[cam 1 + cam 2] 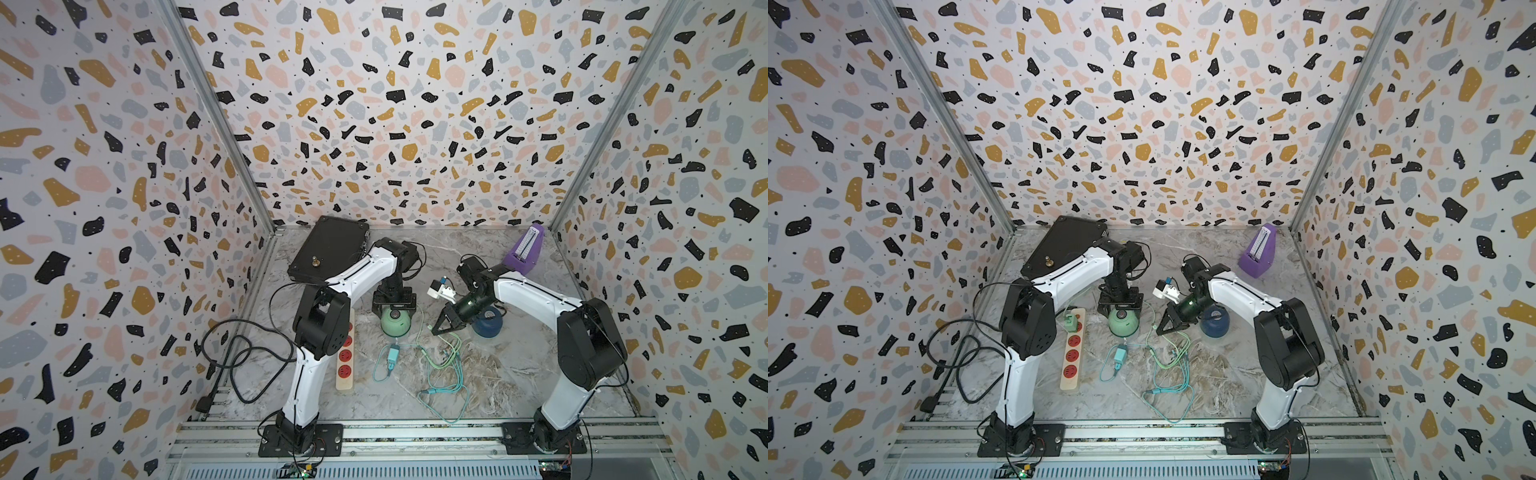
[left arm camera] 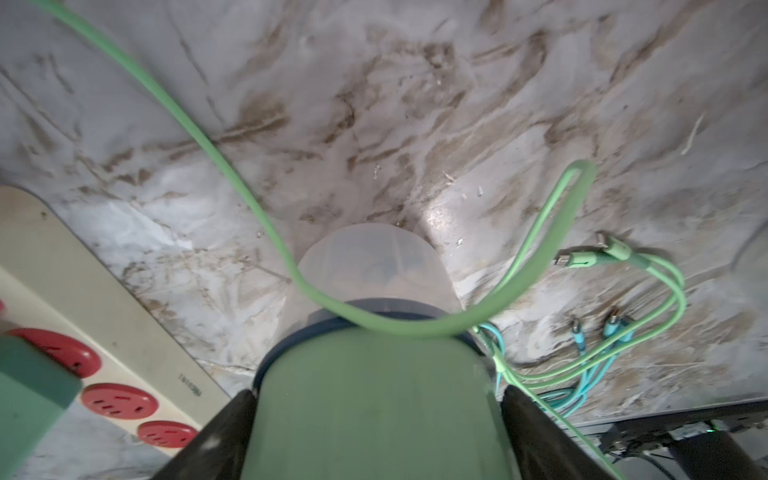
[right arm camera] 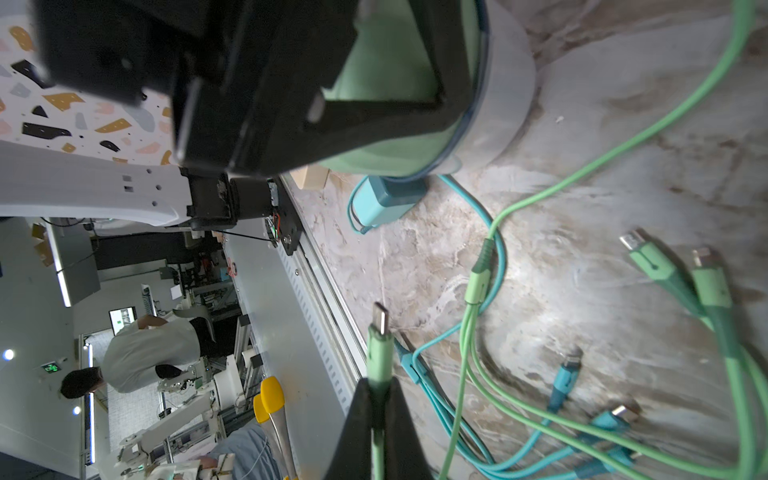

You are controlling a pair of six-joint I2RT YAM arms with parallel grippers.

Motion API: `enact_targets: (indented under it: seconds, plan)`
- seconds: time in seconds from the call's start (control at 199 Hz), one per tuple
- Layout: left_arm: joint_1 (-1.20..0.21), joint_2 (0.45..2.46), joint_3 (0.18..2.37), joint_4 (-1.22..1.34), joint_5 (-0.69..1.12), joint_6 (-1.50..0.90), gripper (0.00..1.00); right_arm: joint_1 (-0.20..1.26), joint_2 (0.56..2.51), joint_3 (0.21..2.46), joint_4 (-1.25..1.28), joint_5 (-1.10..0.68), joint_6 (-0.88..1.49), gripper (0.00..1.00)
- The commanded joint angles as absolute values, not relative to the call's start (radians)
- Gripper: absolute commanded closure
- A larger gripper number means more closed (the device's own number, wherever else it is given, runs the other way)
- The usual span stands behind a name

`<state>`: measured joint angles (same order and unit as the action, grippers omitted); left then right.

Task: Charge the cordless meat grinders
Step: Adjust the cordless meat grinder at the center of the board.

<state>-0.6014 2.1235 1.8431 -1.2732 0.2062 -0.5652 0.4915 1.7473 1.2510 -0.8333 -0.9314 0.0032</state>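
- The left gripper (image 1: 395,308) sits over the mint green dome-shaped plastic grinder (image 1: 395,326), just below the centre of both top views. Its jaws are spread wide, and low in the left wrist view its black fingers (image 2: 224,428) press against either side of the green body.
- This grinder stands on its clear plastic bowl (image 2: 374,266) on the grey marbled table top (image 1: 478,382).
- The right gripper (image 3: 380,386) is pinched tight on a light green cable plug (image 3: 379,332) at the lower middle of the right wrist view, with the plug's metal tip sticking out past the jaws.
- The dark navy blue dome-shaped plastic grinder (image 1: 489,326) stands right of centre in both top views. It is partly hidden behind the right gripper and apart from the mint one.
- A light green cable (image 2: 232,178) lies draped across the mint grinder in the left wrist view.
- A cream power strip with red sockets (image 1: 1073,353) lies left of the mint grinder, with a green plug adapter (image 1: 1070,321) in its far socket.
- A teal plug adapter (image 1: 392,355) lies just below the mint grinder in the frame.
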Motion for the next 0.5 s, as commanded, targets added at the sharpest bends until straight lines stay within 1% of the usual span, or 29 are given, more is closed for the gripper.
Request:
enact_targets:
  seconds: [0.0,0.08,0.186,0.211,0.221,0.226,0.236,0.496]
  plan:
    - [-0.606,2.105,1.810,-1.107,0.287,-0.655,0.29,0.495,1.759,1.235,-0.802,-0.984,0.037,1.00]
    - [-0.604,2.112,1.815,-1.090,0.316,-0.663,0.27,0.494,1.765,1.235,-0.798,-0.988,0.041,1.00]
    - [-0.603,2.111,1.821,-1.097,0.326,-0.647,0.18,0.494,1.767,1.230,-0.788,-0.989,0.052,1.00]
    - [-0.601,2.112,1.824,-1.103,0.331,-0.640,0.14,0.494,1.766,1.228,-0.786,-0.992,0.054,1.00]
    - [-0.600,2.111,1.825,-1.106,0.331,-0.636,0.09,0.494,1.766,1.228,-0.786,-0.992,0.057,1.00]
    - [-0.600,2.112,1.826,-1.108,0.331,-0.635,0.04,0.494,1.765,1.228,-0.784,-0.993,0.058,1.00]
    - [-0.600,2.111,1.829,-1.112,0.331,-0.631,0.00,0.494,1.764,1.226,-0.783,-0.993,0.059,1.00]
    - [-0.591,2.111,1.898,-1.200,0.308,-0.587,0.01,0.497,1.767,1.224,-0.799,-0.988,0.045,1.00]
